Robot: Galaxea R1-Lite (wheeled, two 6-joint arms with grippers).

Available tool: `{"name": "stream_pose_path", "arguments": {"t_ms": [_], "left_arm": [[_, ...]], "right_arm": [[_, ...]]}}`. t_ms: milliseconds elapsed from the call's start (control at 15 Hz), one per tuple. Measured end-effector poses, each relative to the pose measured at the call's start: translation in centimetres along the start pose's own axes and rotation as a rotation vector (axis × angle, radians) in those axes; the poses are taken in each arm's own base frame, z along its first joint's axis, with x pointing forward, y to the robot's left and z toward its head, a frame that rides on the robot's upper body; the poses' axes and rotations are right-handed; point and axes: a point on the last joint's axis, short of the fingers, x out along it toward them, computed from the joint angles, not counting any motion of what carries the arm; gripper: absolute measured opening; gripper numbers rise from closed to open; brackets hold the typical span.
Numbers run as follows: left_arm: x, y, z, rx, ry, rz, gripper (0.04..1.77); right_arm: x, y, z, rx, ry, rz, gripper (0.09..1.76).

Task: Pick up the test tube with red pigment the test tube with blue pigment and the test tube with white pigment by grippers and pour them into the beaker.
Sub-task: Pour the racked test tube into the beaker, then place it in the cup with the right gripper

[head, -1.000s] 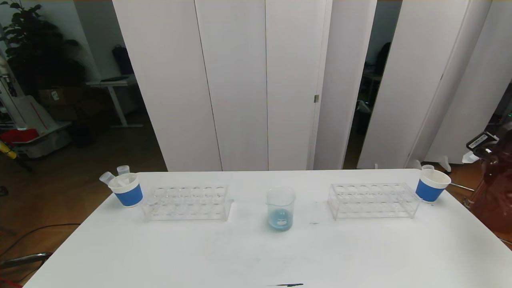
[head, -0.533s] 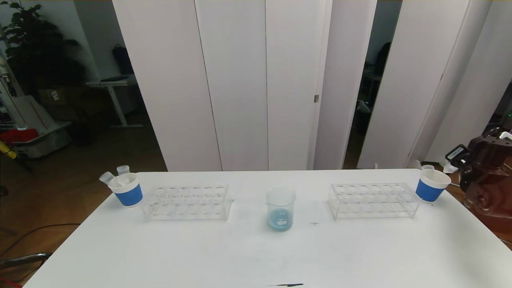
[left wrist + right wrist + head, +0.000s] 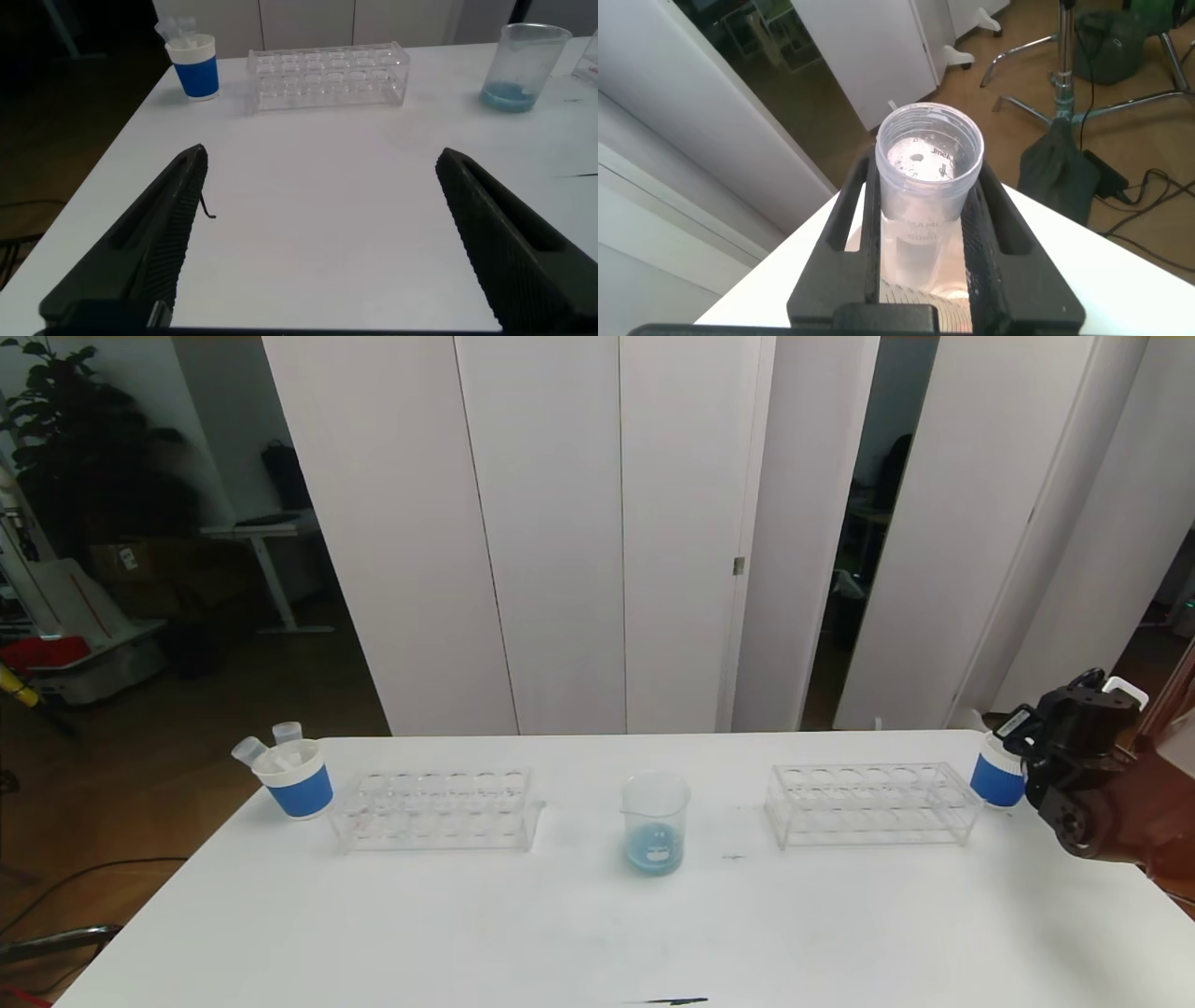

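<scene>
A makeshift lab bench: a white table mid-frame carries two clear tube racks, a beaker and paper cups, white partition panels behind, office clutter upper left

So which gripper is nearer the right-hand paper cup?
Right. The right gripper is at the right paper cup, shut on a tube; the left gripper is over the table's left part.

Even, diffuse overhead light falls on the white table, which reads bright with almost no cast shadows. The room at upper left of the head view stays dim. In the left wrist view, the near fingers look soft and dark.
</scene>
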Motion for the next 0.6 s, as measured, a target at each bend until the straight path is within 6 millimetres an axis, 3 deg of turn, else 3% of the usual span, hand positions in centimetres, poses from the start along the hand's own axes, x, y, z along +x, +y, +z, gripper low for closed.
{"name": "stream_pose_path", "arguments": {"t_ms": [600], "left_arm": [[0.0,0.0,0.0,0.0,0.0,0.0,1.74]], "right_arm": [[0.15,0.05,-0.27,-0.001,0.003,-0.001,0.58]]}}
